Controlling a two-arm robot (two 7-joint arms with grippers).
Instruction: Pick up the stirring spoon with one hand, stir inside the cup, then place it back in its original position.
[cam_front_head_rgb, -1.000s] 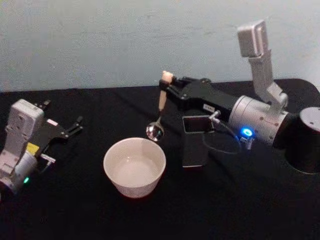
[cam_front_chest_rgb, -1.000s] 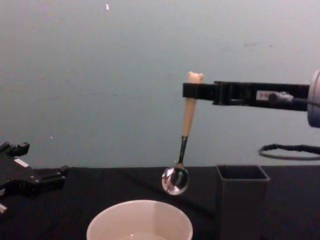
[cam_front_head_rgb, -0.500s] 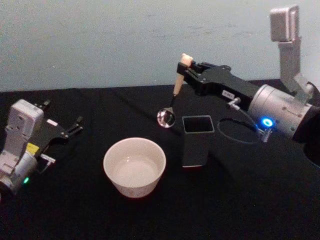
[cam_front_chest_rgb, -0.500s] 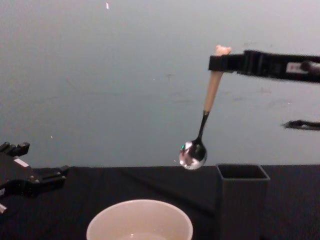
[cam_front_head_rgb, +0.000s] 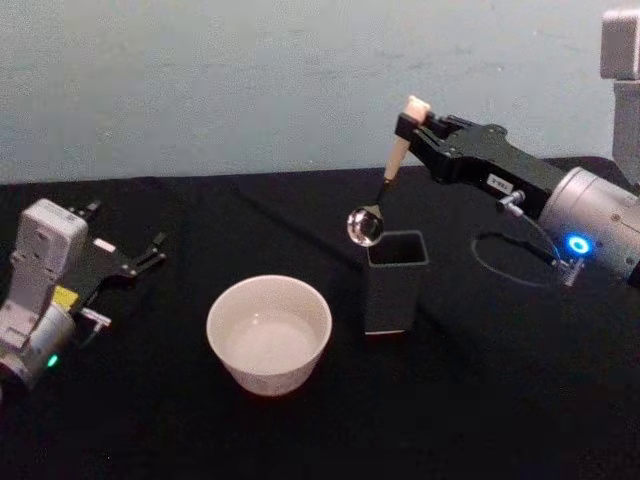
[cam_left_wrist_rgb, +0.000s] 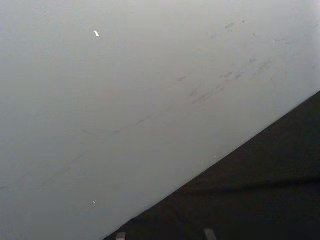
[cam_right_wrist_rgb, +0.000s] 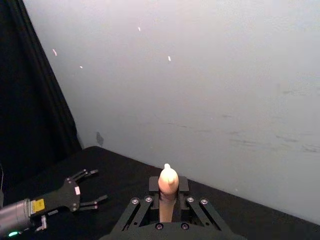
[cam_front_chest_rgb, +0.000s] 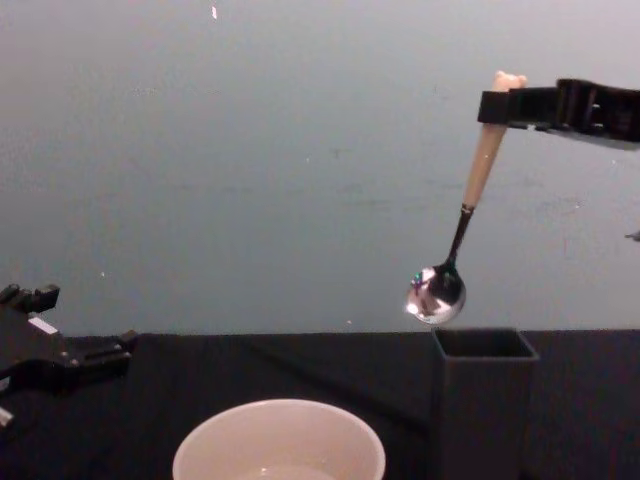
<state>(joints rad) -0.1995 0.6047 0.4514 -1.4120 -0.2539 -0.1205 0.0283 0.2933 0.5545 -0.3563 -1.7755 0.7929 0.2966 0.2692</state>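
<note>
My right gripper (cam_front_head_rgb: 409, 124) is shut on the beige handle of the stirring spoon (cam_front_head_rgb: 394, 162), just below its bear head. The spoon (cam_front_chest_rgb: 484, 162) hangs tilted in the air, and its shiny bowl sits just above the near-left corner of the dark grey square holder (cam_front_chest_rgb: 483, 398). In the right wrist view the handle's top (cam_right_wrist_rgb: 168, 186) stands up between the fingers. The cream-white cup (cam_front_head_rgb: 223, 310) stands on the black table left of the holder (cam_front_head_rgb: 392, 292), holding a little clear liquid. My left gripper (cam_front_head_rgb: 125, 232) rests open at the table's left, apart from everything.
A black cloth covers the table (cam_front_head_rgb: 470, 400), with a pale wall behind it. A cable loops from my right wrist (cam_front_head_rgb: 590, 225), which shows a blue ring light. The left gripper (cam_right_wrist_rgb: 100, 185) also appears far off in the right wrist view.
My right gripper has risen and moved right with the spoon, carrying its bowl from above the cup's far rim to just over the holder. The left arm has not moved.
</note>
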